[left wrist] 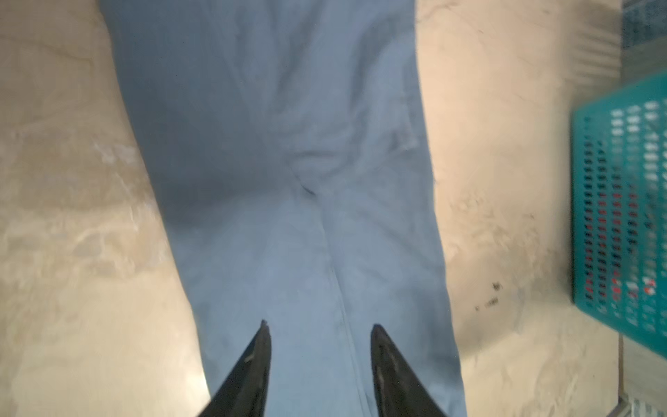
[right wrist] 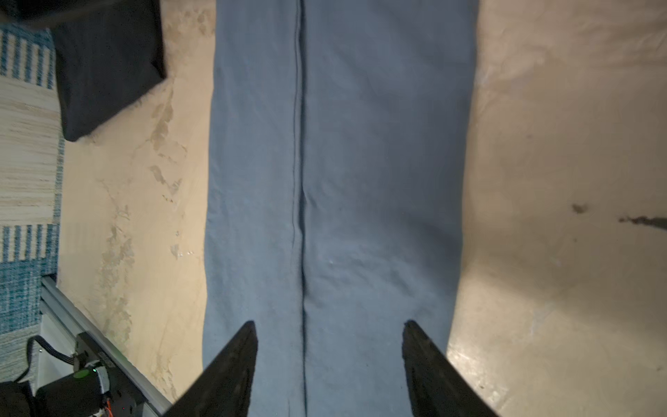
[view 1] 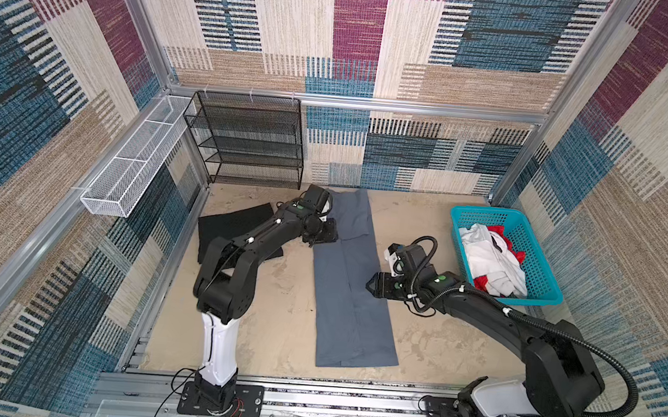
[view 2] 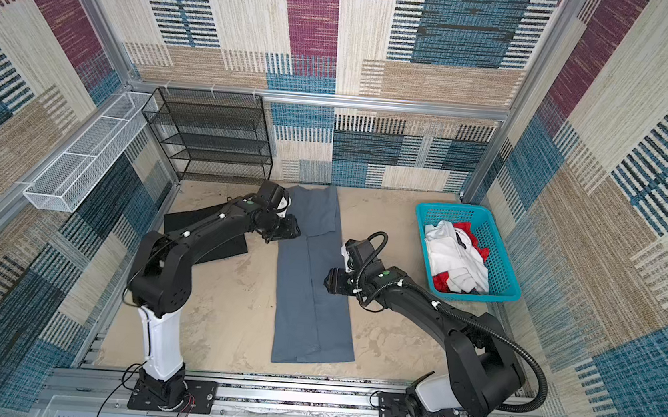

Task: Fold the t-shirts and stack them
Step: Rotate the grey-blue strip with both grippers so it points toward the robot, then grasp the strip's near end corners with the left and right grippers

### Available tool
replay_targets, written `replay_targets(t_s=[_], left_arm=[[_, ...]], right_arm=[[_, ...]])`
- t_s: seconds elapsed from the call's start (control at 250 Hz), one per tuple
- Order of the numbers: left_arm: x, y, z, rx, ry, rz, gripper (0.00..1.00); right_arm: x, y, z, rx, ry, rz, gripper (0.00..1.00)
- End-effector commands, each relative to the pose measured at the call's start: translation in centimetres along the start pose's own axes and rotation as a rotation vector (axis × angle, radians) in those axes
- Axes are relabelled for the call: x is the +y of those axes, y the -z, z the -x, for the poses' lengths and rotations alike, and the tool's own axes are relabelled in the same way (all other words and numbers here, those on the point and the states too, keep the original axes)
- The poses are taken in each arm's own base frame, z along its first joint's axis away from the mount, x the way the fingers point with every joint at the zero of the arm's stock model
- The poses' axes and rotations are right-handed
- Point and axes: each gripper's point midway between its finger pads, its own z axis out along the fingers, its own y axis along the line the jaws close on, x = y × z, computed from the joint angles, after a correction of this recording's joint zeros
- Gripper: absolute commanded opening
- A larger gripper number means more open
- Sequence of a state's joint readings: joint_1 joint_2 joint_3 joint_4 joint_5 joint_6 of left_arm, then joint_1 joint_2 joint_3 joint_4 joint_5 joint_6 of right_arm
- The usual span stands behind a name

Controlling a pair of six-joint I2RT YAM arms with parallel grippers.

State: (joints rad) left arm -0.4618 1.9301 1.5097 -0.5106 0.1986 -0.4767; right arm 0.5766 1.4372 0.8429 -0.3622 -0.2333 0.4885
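We saw left gripper [left wrist: 321, 324] and right gripper [right wrist: 329, 322] open, empty above limp blue-grey t-shirt [view 1: 352, 286]; we judged far corners best to pinch

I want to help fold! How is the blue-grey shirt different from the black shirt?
The blue-grey shirt is a long narrow strip mid-table; the black shirt is a shorter piece at the left. The blue-grey shirt shows nearly whole; the left arm hides part of the black shirt. Both lie flat on the table.
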Motion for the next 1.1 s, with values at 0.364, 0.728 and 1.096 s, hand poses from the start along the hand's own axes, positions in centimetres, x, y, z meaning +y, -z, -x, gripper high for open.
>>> replay_targets(t_s=[0.364, 0.728, 1.096], left_arm=[[2.5, -3.2, -6.0, 0.078, -0.014, 0.221, 0.46], [4.5, -5.5, -5.9, 0.141, -0.051, 0.303, 0.47], [3.8, -3.1, -3.5, 0.136, -0.027, 0.282, 0.47]], right_arm=[[-1.4, -2.0, -6.3, 0.075, -0.053, 0.118, 0.62], [-0.7, -2.7, -7.8, 0.123, -0.059, 0.159, 0.61], [-0.2, -1.1, -2.8, -0.001, -0.022, 0.051, 0.63]])
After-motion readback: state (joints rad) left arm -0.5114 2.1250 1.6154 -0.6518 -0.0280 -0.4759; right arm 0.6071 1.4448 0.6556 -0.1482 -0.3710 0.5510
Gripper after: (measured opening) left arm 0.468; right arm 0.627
